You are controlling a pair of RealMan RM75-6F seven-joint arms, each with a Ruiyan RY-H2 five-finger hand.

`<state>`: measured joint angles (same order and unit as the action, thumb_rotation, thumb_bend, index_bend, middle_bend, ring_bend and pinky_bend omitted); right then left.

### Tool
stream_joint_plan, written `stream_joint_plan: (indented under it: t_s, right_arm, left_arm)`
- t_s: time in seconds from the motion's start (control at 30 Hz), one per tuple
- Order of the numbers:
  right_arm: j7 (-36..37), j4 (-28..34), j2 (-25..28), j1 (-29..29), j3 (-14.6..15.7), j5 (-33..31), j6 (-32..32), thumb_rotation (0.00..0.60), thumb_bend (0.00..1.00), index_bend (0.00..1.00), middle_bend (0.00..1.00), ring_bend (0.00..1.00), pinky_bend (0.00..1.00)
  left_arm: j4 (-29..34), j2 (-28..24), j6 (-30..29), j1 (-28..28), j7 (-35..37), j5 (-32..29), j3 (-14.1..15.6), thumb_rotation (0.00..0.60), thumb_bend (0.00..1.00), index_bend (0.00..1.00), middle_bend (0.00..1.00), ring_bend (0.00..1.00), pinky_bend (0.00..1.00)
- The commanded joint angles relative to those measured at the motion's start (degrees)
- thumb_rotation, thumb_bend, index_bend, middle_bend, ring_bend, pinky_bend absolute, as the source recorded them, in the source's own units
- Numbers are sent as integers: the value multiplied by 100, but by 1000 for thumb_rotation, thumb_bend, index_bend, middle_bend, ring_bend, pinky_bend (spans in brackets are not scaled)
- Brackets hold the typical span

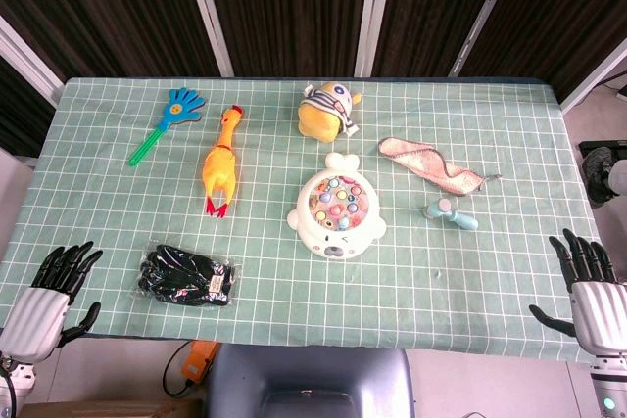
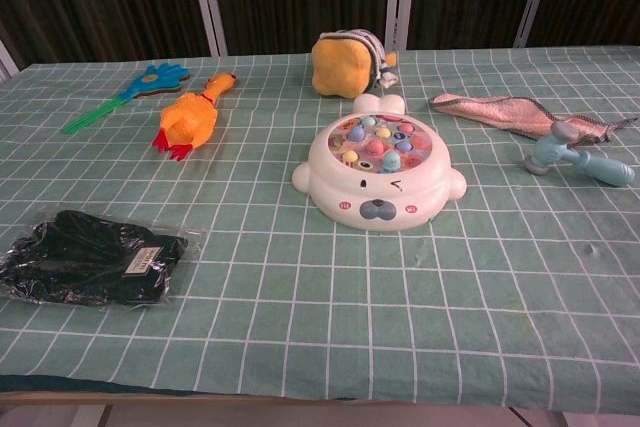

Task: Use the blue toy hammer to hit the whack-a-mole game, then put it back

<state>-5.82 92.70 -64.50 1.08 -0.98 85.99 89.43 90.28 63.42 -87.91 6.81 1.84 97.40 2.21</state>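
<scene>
Checked-cloth table (image 1: 490,271) — whack-a-mole game (image 1: 337,214), blue toy hammer (image 1: 451,213), rubber chicken (image 1: 221,162), gloves (image 1: 186,276).

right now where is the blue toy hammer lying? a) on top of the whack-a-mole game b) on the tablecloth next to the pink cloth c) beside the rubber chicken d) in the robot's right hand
b: the blue toy hammer lies on the tablecloth just in front of the pink cloth, apart from the whack-a-mole game; neither hand holds it.

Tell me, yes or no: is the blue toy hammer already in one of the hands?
No: the blue toy hammer lies on the tablecloth beside the pink cloth, apart from both hands.
</scene>
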Motion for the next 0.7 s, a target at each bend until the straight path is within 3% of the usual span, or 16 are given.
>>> stream_joint_plan:
  t_s: [0.03,0.27,0.4,0.53,0.7]
  right_arm:
    - [34,-19,-24,23,-35,-8,-37,600,243,0,0,0,0]
    - [688,-431,-396,300,-367,-166,-290,600,243,0,0,0,0]
    - [1254,-685,-565,640,-602,-592,-991,600,243,0,0,0,0]
    - [1272,-1057,-787,1126,-958,-1133,-1752,600,243,13,0,0,0]
    - [696,-1790,-1216,1797,-1388,-1866,-2563,600,244,187,0,0,0]
  left_arm:
    - [-5,1,1,-3,-2,-10,0,600,401,0,0,0,0]
    - [10,-33,-8,-11,70,-43,-5,600,401,0,0,0,0]
    - [-17,-37,-29,-7,153,13,14,600,400,0,0,0,0]
    - [-46,-32,93,20,183,-10,57,600,400,0,0,0,0]
    - [-23,-30,105,31,137,5,62,600,400,0,0,0,0]
